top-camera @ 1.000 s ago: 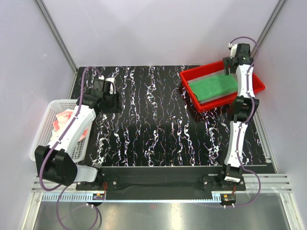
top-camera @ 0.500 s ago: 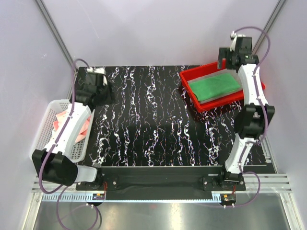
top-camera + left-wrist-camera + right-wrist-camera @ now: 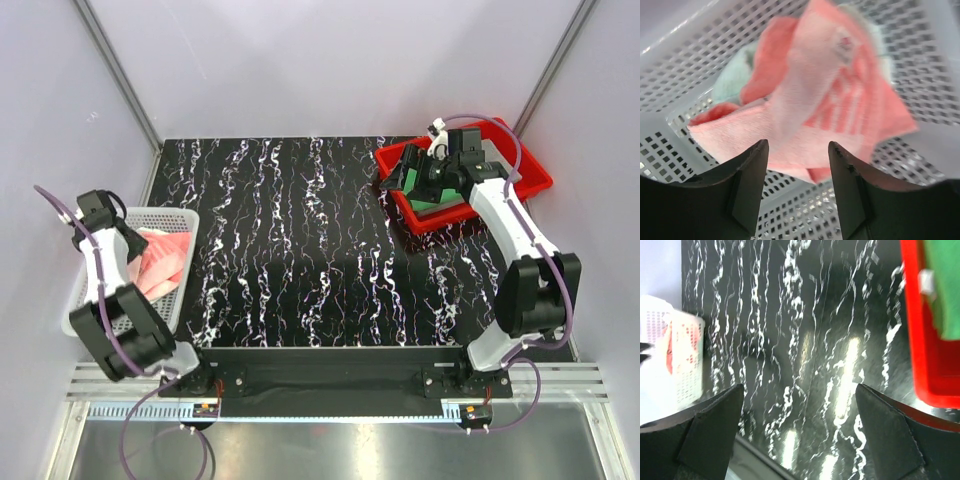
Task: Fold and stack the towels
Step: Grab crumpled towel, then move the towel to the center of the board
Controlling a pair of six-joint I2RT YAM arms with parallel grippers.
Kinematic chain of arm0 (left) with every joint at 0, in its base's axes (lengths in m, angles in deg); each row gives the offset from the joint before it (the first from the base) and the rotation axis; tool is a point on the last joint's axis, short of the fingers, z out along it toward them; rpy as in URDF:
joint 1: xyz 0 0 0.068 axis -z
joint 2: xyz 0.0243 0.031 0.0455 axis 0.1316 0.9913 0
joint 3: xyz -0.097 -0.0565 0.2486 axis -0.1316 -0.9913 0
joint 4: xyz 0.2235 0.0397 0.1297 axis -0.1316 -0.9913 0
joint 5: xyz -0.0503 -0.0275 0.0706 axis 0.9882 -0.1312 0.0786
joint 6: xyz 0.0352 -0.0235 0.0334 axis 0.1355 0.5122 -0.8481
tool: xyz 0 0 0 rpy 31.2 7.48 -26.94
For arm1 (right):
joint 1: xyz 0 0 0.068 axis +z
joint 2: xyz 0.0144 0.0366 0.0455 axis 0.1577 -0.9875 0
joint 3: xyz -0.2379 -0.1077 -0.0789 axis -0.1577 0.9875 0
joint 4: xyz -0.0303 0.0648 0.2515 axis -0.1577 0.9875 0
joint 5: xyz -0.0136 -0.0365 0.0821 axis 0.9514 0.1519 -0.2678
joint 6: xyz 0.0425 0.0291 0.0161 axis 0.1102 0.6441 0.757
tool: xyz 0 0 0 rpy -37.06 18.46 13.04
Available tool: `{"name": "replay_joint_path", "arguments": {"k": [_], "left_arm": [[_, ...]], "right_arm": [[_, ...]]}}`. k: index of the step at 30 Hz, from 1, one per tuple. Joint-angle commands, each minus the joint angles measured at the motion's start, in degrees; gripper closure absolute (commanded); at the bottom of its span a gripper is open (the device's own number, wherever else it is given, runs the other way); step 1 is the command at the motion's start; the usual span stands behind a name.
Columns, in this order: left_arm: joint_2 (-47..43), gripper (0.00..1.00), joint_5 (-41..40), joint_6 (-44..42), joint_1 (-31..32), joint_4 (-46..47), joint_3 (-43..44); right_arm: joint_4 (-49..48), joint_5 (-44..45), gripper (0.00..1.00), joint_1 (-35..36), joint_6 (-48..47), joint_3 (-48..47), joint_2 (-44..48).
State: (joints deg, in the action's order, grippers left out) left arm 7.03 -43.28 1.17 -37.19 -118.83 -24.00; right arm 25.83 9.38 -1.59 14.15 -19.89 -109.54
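Black marbled desk [image 3: 300, 250] spreads before us. At left, our left claw [image 3: 796, 192] hangs with jaws apart, empty, over the crumpled pink terry towel [image 3: 815, 115] in the white plastic lattice basket [image 3: 85, 290]; soft and light, we judge it best pinched at a corner, away from the lattice walls. At right, our right claw [image 3: 800, 440], spread wide and empty, sits by the folded green towel [image 3: 435, 195] in the red plastic tray [image 3: 530, 175].

You saw the pale blue-white terry towel [image 3: 732, 80] mostly buried under the blurred pink terry towel [image 3: 815, 115]; the right arm hid most of the bright green towel [image 3: 432, 205].
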Motion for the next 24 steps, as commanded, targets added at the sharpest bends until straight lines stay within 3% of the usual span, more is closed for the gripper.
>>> {"name": "replay_joint_path", "arguments": {"k": [1,4,7,8,10,12,14,18,19,22,24], "left_arm": [[4.9,0.43,-4.0,0.9,-3.1,2.1,-3.1],[10.9,0.44,-3.5,0.4,-3.8,0.3,-1.1],[12.5,0.68,-1.0,-0.8,-3.8,-0.6,0.4],[11.7,0.88,0.2,-1.2,-3.6,-0.4,0.4],[7.4,1.0,3.1,-1.8,-2.5,-0.7,1.7],[2.6,1.0,4.9,-2.6,0.2,-1.8,7.3],[1.0,1.0,4.5,-2.7,6.8,-6.6,13.9],[2.2,0.97,4.5,-3.7,22.0,-17.5,43.1],[1.9,0.94,6.9,-3.5,27.0,-17.7,46.5],[-2.8,0.9,20.2,-1.3,33.9,-9.5,48.0],[-6.7,0.88,28.6,2.2,36.5,0.2,38.3]], "right_arm": [[-3.2,-6.0,0.0,0.2,3.6,-0.9,0.4],[-3.8,-6.4,0.0,0.1,4.0,-1.2,1.1],[-4.5,-6.6,0.01,0.2,4.5,-0.5,2.8],[-5.2,-6.6,0.0,0.2,4.6,-0.2,3.2],[-4.9,-5.9,0.0,0.2,4.3,0.2,3.7],[-3.7,-5.4,0.0,0.3,4.0,-0.3,3.8],[-3.1,-5.0,0.0,0.2,3.8,-0.6,3.7],[-0.6,-3.7,0.0,0.3,3.7,-2.3,4.0],[-0.3,-3.2,0.0,0.2,3.6,-2.4,4.5],[0.3,-3.2,0.0,0.3,3.4,-1.9,6.4],[-0.4,-3.6,0.0,0.3,3.4,-0.2,8.3]]}}
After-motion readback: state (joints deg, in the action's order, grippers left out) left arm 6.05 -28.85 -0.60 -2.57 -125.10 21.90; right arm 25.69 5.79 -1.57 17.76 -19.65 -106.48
